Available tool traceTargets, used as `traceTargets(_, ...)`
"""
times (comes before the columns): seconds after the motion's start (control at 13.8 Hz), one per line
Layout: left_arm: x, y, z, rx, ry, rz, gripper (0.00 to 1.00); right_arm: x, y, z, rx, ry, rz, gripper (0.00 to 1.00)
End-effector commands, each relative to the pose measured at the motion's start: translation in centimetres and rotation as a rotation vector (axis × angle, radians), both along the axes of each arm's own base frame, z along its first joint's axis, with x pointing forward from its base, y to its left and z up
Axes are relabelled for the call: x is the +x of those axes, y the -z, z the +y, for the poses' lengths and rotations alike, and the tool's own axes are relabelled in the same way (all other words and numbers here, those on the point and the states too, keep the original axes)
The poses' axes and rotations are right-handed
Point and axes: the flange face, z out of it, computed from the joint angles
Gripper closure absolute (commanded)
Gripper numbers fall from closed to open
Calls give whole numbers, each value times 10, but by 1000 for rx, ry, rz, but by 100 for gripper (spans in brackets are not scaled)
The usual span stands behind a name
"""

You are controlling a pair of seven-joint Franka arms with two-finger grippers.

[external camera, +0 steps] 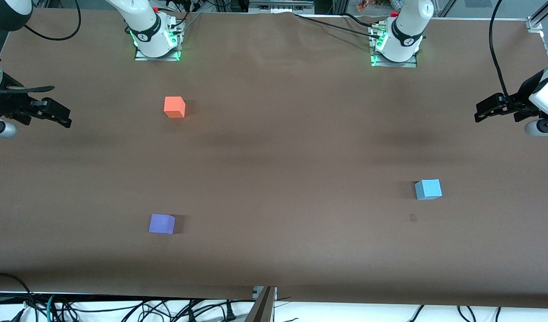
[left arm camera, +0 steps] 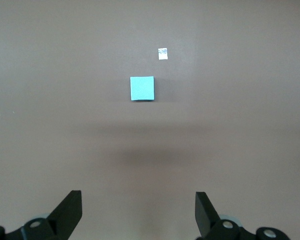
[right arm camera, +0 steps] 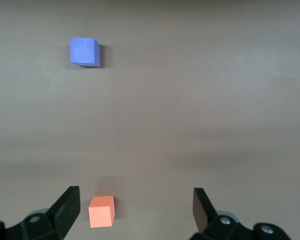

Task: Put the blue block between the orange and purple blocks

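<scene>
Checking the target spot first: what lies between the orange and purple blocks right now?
Nothing: the front view shows only bare brown table cover between the orange block and the purple block. The blue block sits toward the left arm's end.

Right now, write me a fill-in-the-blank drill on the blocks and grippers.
1. The block toward the left arm's end of the table is ____.
2. The orange block lies ____ from the front camera than the purple block.
3. The left gripper and right gripper hold ____.

Missing words: blue; farther; nothing
</scene>
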Motion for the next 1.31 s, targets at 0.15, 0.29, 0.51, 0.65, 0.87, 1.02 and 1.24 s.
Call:
traceTargets(0.15, -9, -10, -11, -7, 29, -15, 0, 2, -5, -1, 17, -5, -5, 0)
traceTargets(0.29, -9, -10, -11, -9, 29, -15, 0, 2, -5, -1, 17, -5, -5, 0)
traceTargets(0.51, -9, -10, -11, -9, 27, -14, 0, 2, -5, 0, 18, -6, -5, 0)
traceTargets(0.65, -6, -6, -8, -9, 21, -11, 0, 2, -5, 0, 18, -6, -5, 0)
traceTargets(0.87, -6, -6, -7, -9, 20, -11, 0, 2, -5, 0, 18, -6, -5, 0)
traceTargets(1.02, -3, 0, -5, -9, 15, -1, 0, 2, -5, -1, 18, -5, -5, 0)
traceTargets(1.24, -3, 1, -2, -9, 9, 3, 0, 2, -5, -1, 18, -5, -5, 0)
